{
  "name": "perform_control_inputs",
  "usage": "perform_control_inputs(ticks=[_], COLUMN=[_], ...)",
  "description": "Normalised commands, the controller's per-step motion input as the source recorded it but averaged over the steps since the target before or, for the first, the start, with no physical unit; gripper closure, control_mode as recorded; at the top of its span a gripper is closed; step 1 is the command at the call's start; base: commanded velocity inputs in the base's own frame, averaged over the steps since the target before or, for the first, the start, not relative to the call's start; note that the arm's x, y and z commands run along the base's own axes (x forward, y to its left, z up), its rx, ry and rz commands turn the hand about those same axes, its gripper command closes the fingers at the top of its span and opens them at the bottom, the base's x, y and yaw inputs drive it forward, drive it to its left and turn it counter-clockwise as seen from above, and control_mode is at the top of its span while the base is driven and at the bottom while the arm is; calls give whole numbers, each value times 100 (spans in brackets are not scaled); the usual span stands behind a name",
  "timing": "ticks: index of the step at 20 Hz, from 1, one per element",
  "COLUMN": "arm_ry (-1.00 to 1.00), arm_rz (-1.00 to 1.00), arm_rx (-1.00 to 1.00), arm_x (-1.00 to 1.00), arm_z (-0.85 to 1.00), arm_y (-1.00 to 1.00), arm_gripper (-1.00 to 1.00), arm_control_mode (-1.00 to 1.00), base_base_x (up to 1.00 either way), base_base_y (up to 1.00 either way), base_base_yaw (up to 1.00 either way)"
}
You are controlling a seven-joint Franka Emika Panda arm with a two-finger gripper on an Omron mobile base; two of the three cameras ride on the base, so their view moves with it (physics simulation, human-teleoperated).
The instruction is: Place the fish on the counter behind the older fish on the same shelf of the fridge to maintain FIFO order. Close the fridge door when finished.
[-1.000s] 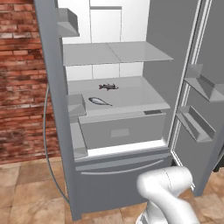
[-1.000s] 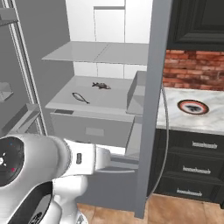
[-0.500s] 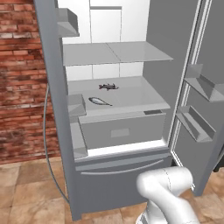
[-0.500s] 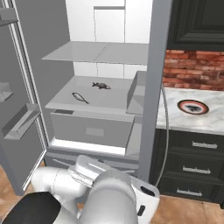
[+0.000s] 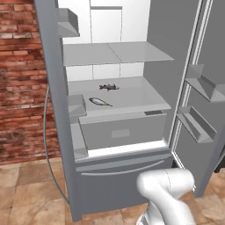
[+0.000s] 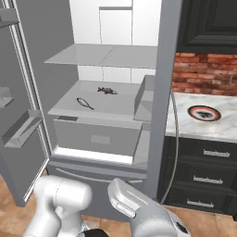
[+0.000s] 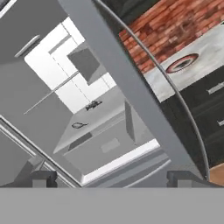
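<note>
Two fish lie on the lower shelf (image 5: 132, 94) of the open fridge (image 5: 176, 66), mid-frame in the left base view — the dark fish (image 5: 109, 87) toward the back, the silvery older fish (image 5: 100, 102) nearer the front edge, apart; the gripper (image 7: 111, 178) is spread wide, empty; at right in the right base view, a plate (image 6: 204, 112) sits on the marble counter (image 6: 203, 129) — the door's edge (image 6: 162, 92) between.
</note>
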Motion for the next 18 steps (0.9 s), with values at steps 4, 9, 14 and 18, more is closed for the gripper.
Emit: perform_control_inputs(ticks=[4,9,14,18], arm_ry=[9,16,3,-3], arm_rz=[0,0,1,8], arm_rx=[30,26,32,33], arm_x=[60,84,62,61], arm_z=[-81,-54,-37,-46], arm_y=[-31,-49,-73,-55], arm_gripper=[-100,-100,-100,-100], arm_control_mode=[-100,-100,-100,-100], base_base_x=[0,0,0,0], base_base_y=[0,0,0,0], base_base_yaw=[0,0,0,0])
